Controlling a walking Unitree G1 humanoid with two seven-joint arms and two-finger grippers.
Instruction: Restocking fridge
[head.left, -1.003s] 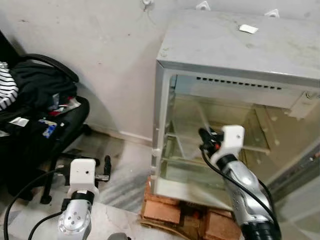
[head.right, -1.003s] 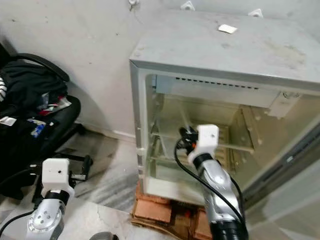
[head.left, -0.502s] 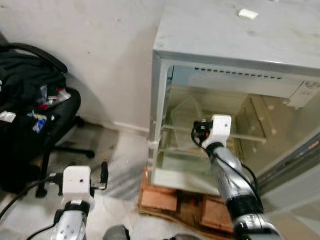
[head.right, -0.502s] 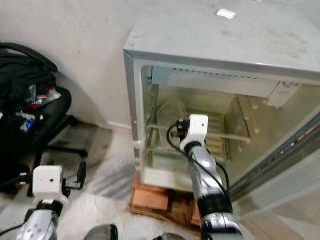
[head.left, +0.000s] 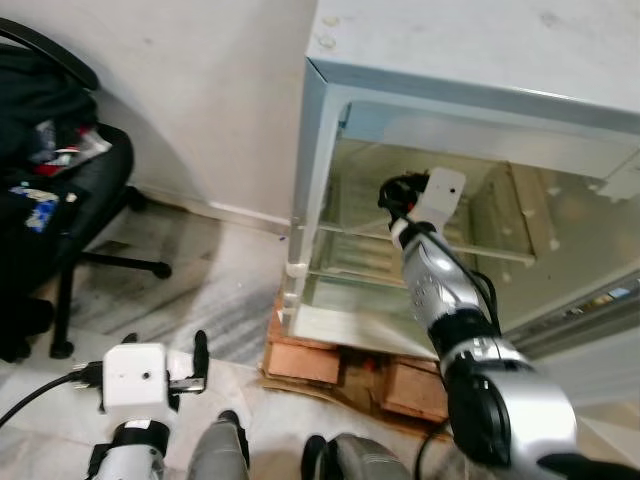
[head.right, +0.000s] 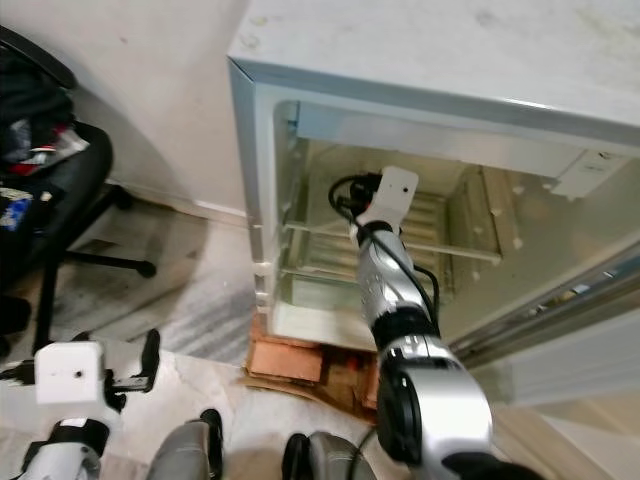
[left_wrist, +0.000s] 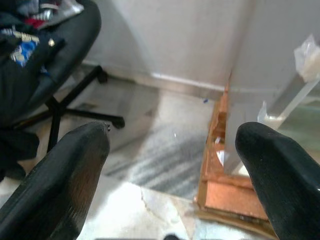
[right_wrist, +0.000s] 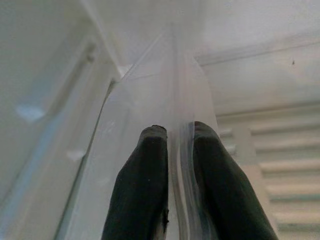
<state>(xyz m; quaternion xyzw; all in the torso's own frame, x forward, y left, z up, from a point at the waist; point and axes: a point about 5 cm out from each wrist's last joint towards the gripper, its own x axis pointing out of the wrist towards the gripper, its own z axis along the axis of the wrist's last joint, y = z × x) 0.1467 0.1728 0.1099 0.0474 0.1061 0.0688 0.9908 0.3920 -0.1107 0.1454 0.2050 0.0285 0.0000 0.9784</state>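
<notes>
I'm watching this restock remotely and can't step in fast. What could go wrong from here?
1. The right hand pinches only a thin edge of a clear plastic bag inside the fridge; it may slip out or tear.
2. The fridge sits on stacked bricks, so a push from the arm might rock it.
3. The left hand hangs open by the chair.

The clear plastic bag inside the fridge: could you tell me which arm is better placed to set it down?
Right: its fingers pinch the clear plastic bag inside the fridge; the left gripper hangs open by the floor.
</notes>
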